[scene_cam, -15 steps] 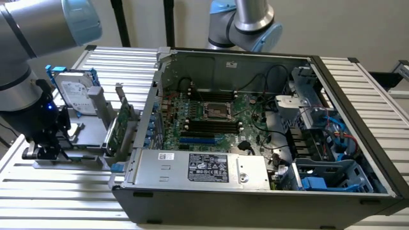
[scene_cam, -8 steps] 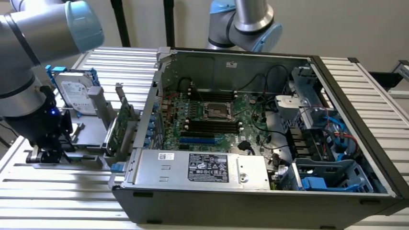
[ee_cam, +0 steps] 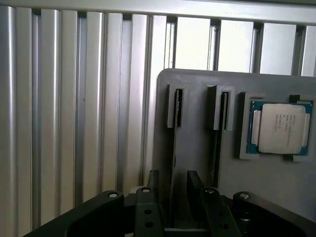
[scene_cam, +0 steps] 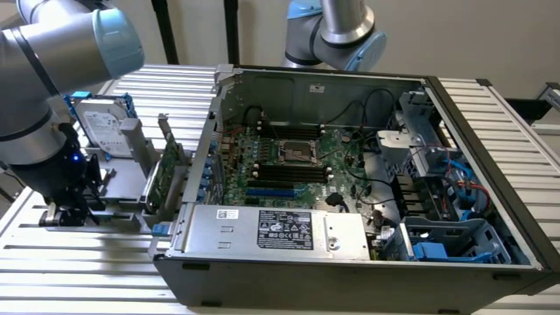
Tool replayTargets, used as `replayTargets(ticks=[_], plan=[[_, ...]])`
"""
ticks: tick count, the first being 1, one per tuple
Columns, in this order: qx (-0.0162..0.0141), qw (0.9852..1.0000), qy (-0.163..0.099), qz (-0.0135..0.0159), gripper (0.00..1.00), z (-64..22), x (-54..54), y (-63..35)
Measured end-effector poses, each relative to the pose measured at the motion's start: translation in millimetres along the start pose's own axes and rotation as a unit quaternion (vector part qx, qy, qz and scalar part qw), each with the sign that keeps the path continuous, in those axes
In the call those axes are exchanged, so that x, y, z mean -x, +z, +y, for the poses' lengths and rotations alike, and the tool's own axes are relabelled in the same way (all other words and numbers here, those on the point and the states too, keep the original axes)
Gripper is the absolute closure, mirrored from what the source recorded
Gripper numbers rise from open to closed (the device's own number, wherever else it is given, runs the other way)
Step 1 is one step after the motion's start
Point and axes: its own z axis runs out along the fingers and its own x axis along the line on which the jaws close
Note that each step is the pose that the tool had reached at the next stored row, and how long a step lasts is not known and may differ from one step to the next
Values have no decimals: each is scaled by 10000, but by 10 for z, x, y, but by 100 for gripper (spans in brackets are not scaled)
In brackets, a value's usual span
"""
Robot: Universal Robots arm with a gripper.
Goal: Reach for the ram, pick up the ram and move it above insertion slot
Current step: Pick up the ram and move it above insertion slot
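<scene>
While the arm hangs over the gray holder block (ee_cam: 276, 187) beside the computer case (scene_cam: 350, 275), its gripper (ee_cam: 174, 181) has the fingers (ee_cam: 154, 185) spread apart, nothing clamped yet. The ram (ee_cam: 174, 148) looks to be standing on edge in the holder's slotted post, the 1 farther from the CPU (ee_cam: 279, 127), showing as a thin line. Its long axis runs straight back between the 2 fingers, so each flat side faces 1 finger.

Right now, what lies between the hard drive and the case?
A green card, standing upright, lies between the drive and the case; the exterior view shows it.
</scene>
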Motion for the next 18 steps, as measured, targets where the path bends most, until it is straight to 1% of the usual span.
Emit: replayTargets(ticks=[4,5,6,7,9,11,12,18], plan=[[0,10000,0,-2,64,0,0,6],[0,10000,0,-2,65,0,0,6],[-1,10000,0,-2,72,-1,0,6],[0,10000,0,-2,72,0,0,6],[-1,10000,0,-1,84,-1,0,6],[0,10000,0,-2,84,-1,0,6],[0,10000,0,-2,86,0,0,6],[-1,10000,26,-2,86,-2,0,7]])
